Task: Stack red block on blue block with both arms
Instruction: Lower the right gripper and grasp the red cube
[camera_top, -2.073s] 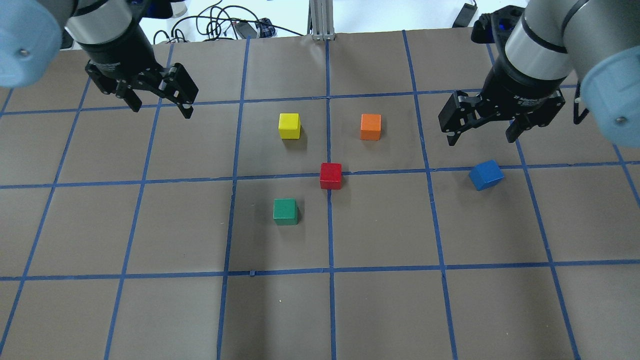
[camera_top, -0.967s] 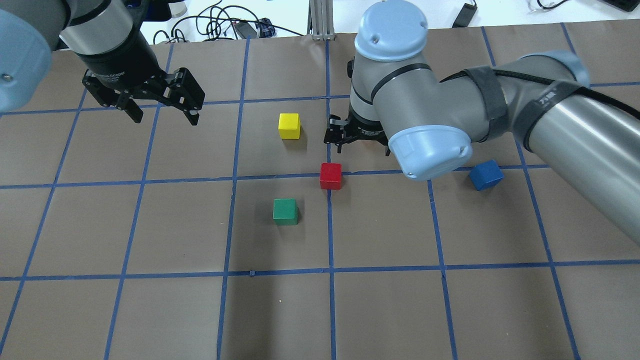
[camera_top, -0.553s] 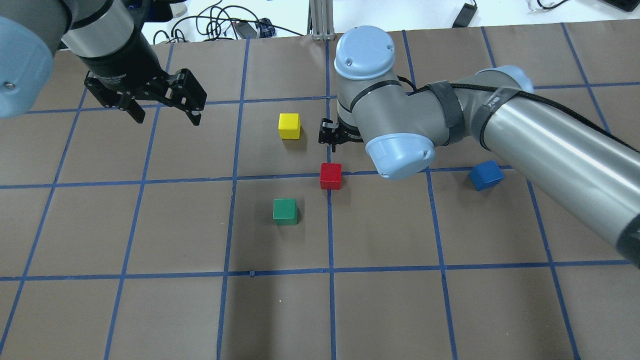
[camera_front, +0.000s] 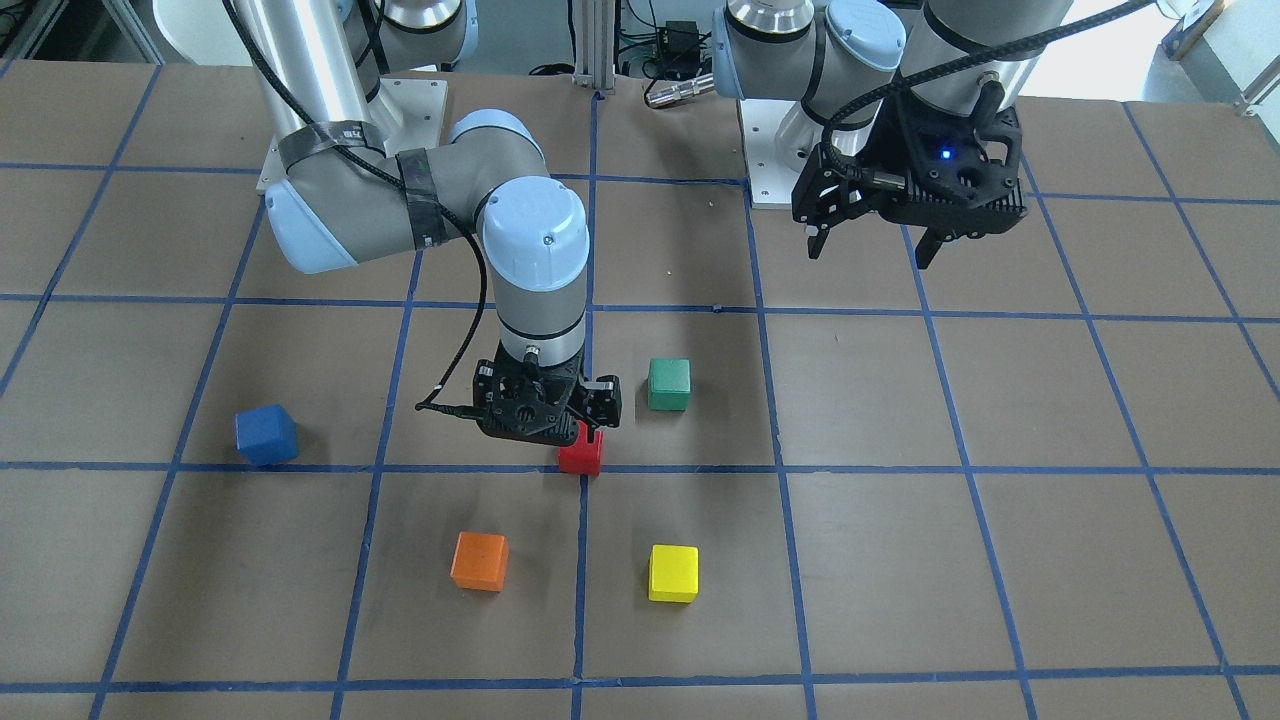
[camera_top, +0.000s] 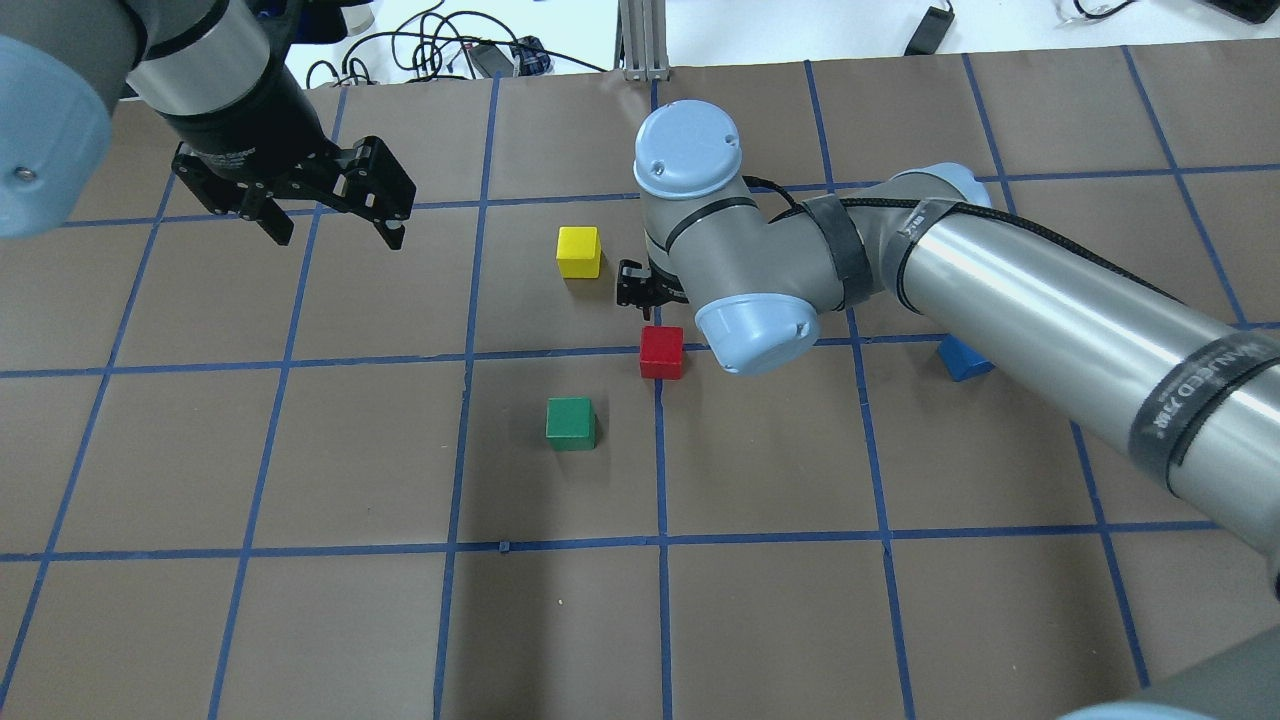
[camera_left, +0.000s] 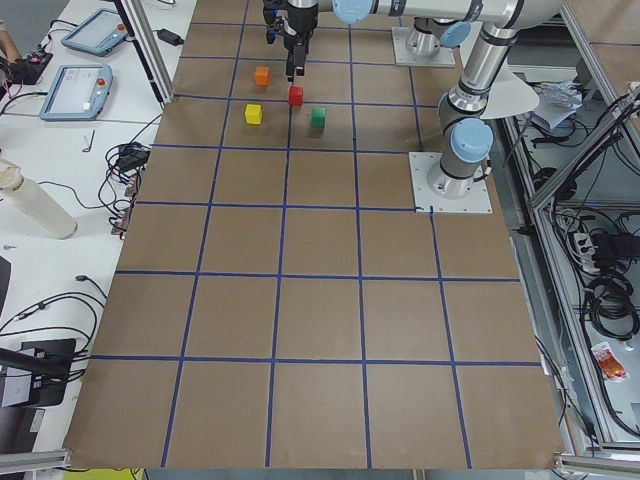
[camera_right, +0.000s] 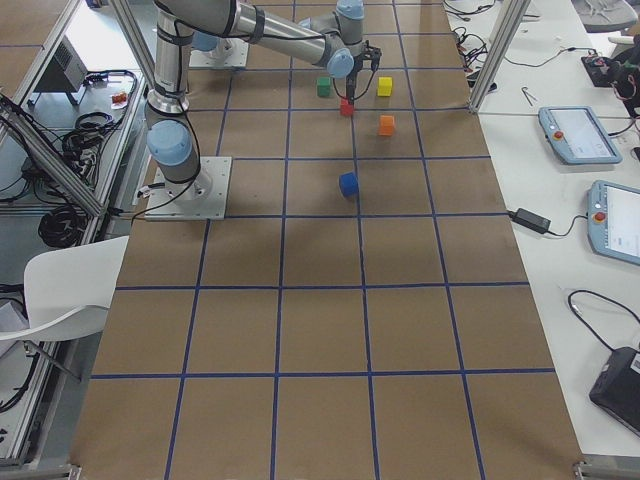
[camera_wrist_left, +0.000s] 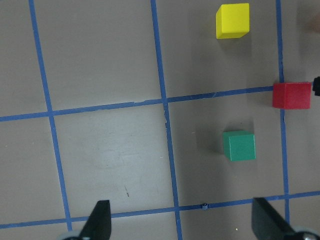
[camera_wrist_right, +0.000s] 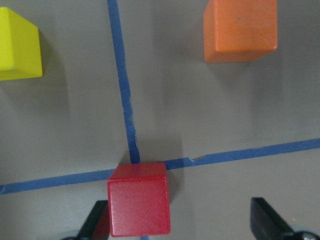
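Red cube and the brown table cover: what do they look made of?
The small red cube: probably painted wood or plastic; opaque matte faces, crisp edges, no glare. The brown table cover: looks like kraft paper, dull and faintly scuffed, gridded with blue tape.

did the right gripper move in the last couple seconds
Yes. In the overhead view the right gripper has swung left, from near the blue block to right by the red block.

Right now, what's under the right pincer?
The red block, on a blue tape crossing, off-centre beside one finger of the open right pincer. From the front, the pincer covers part of the block.
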